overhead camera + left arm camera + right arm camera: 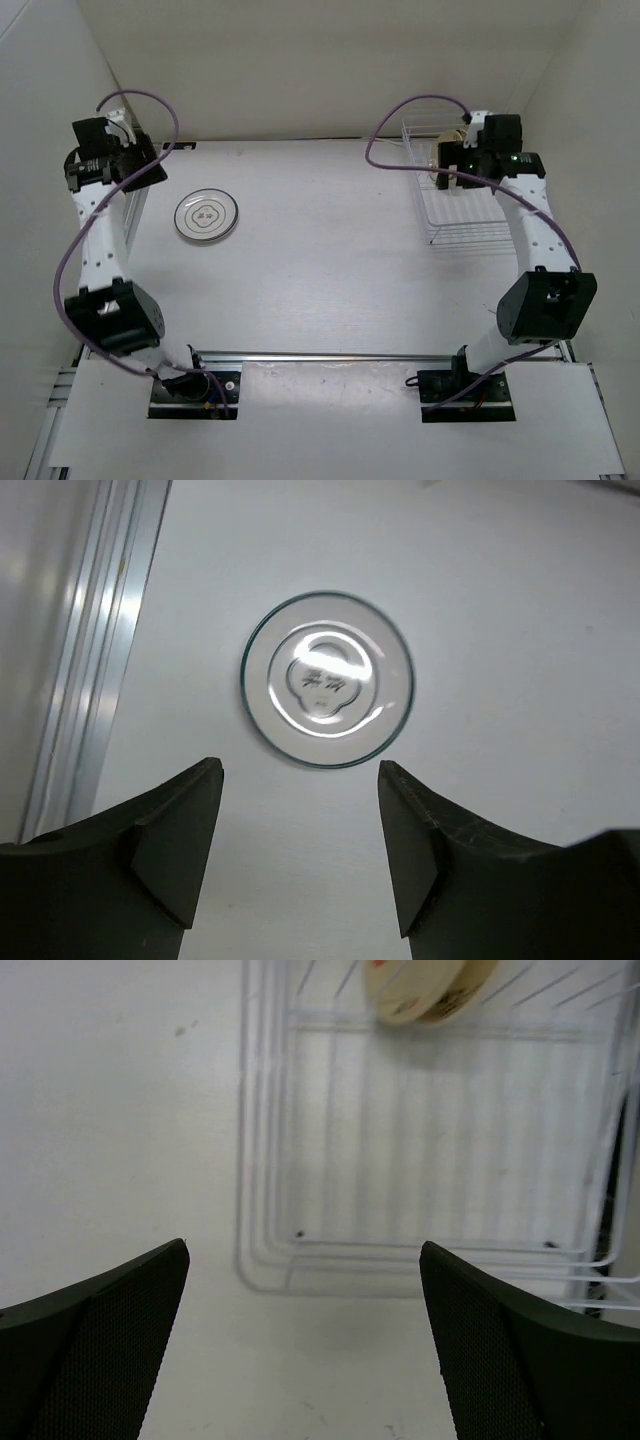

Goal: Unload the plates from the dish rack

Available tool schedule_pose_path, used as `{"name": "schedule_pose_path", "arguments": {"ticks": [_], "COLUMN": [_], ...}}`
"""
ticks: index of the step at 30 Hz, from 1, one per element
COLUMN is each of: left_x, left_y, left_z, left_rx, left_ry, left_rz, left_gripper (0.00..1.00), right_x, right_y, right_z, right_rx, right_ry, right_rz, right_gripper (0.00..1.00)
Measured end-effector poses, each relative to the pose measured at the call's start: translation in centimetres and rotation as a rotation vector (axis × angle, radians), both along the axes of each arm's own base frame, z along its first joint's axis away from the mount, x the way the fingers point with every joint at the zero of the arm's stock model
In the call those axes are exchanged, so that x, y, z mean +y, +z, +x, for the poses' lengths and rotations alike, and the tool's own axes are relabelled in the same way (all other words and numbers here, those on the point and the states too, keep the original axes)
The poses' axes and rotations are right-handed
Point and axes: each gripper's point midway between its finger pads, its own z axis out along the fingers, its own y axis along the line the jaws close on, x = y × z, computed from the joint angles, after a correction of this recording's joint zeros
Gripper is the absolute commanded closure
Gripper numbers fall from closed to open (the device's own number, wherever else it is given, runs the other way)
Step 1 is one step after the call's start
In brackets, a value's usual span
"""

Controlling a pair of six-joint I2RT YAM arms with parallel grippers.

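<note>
Jaws apart; white table (320, 270), walls (320, 70)

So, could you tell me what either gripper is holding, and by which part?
Nothing is held: the left gripper is open above the grey plate lying on the table, the right gripper open over the dish rack.

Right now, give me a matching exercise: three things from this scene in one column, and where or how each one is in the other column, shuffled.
1. grey plate
2. orange-marked plate
3. right end effector

A. inside the dish rack
B. open, above the rack
C. flat on the table

Pairs: 1-C, 2-A, 3-B
</note>
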Motion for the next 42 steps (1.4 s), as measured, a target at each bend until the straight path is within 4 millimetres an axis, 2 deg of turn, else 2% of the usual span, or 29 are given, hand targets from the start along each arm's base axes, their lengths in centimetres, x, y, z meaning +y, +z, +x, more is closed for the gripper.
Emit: {"name": "schedule_pose_path", "arguments": {"ticks": [3,5,7,9,10,11,13,14,21,23,27,36,38,41,42], "left_x": [-3.0,-5.8,-8.6,-10.9,-11.6,-12.0,-12.9,-13.3,-19.5,-20.4,-20.9,-21.2,-21.2,-21.2,-21.3], "left_y": [5.8,7.5,7.4,6.2,5.2,4.4,2.5,1.9,-2.0,-2.6,-3.6,-4.9,-5.0,-5.2,-5.2], "left_z": [-1.7,-2.6,-3.4,-3.6,-3.7,-3.6,-3.6,-3.5,-3.0,-2.2,-1.2,-1.1,-1.0,-1.0,-1.0], "left_rx": [-0.161,-0.219,-0.225,-0.200,-0.178,-0.154,-0.099,-0.081,0.032,0.049,0.073,0.113,0.117,0.121,0.121], "left_ry": [-0.087,-0.172,-0.265,-0.348,-0.377,-0.396,-0.443,-0.463,-0.696,-0.726,-0.742,-0.754,-0.753,-0.751,-0.750], "left_rz": [0.061,0.095,0.120,0.142,0.149,0.155,0.173,0.180,0.166,0.143,0.120,0.098,0.097,0.093,0.092], "left_gripper": [0.26,0.26,0.26,0.26,0.26,0.26,0.26,0.26,0.25,0.25,0.25,0.24,0.24,0.24,0.24], "right_x": [-2.8,-4.2,-5.0,-5.2,-5.3,-5.4,-5.4,-5.4,-5.4,-5.4,-5.3,-5.6,-5.6,-5.8,-6.0], "right_y": [2.5,3.9,5.0,5.6,5.7,5.8,5.4,5.1,0.7,-0.6,-2.4,-5.5,-5.7,-6.0,-6.0], "right_z": [2.7,4.5,6.1,7.7,8.5,9.2,10.4,10.9,13.5,14.2,15.6,17.9,18.2,18.6,18.7], "right_rx": [-0.082,-0.130,-0.162,-0.183,-0.192,-0.200,-0.200,-0.198,-0.123,-0.102,-0.082,-0.055,-0.056,-0.058,-0.060], "right_ry": [-0.066,-0.086,-0.090,-0.082,-0.077,-0.070,-0.063,-0.062,-0.055,-0.054,-0.050,-0.057,-0.058,-0.067,-0.071], "right_rz": [-0.054,-0.091,-0.125,-0.148,-0.157,-0.168,-0.175,-0.177,-0.183,-0.184,-0.185,-0.196,-0.196,-0.203,-0.208], "right_gripper": [0.02,0.08,0.14,0.21,0.40,0.53,0.70,0.72,0.73,0.73,0.72,0.71,0.67,0.50,0.47]}}
